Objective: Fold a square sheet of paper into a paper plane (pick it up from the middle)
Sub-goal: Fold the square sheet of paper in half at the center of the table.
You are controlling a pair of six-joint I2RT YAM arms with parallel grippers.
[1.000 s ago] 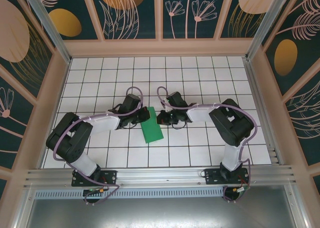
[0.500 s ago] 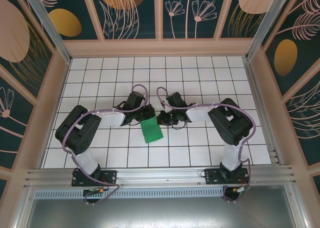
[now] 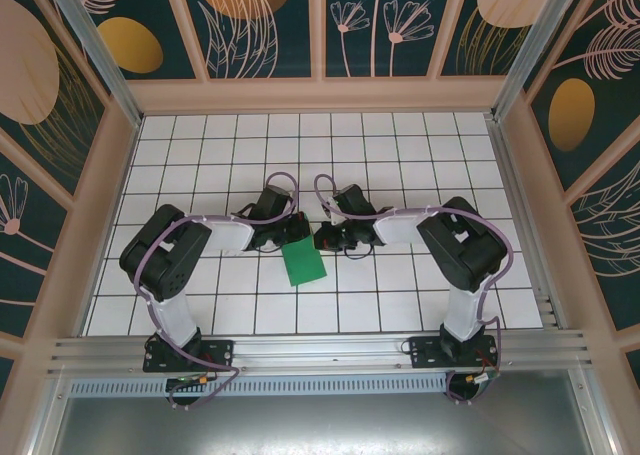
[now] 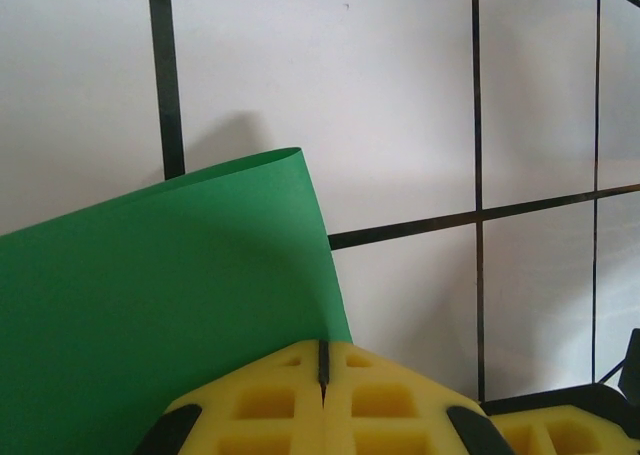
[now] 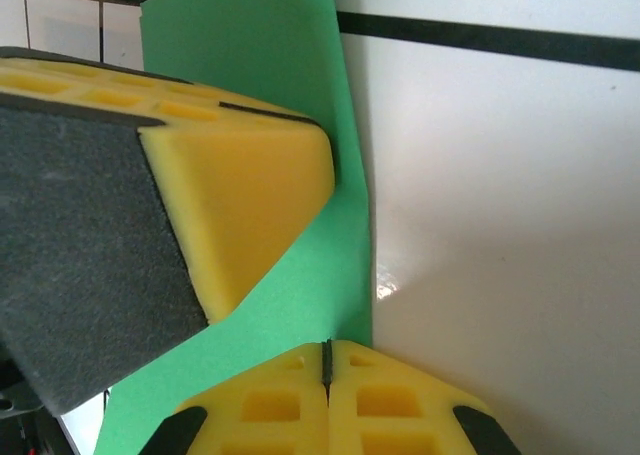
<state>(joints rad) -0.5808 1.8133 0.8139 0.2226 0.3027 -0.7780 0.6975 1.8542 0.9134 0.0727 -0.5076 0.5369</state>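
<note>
Left gripper (image 4: 322,360) closed against green paper (image 4: 150,315), white gridded table (image 4: 400,105).

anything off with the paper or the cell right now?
Only the paper: it sits skewed to the grid lines and bows up off the table instead of lying flat, with the left pincer and right pincer both shut on one edge. No tear, nothing spilled.

One square sheet of paper (image 3: 302,263), two grippers — left gripper (image 3: 291,235), right gripper (image 3: 322,238) — one tiled table (image 3: 400,155)
</note>
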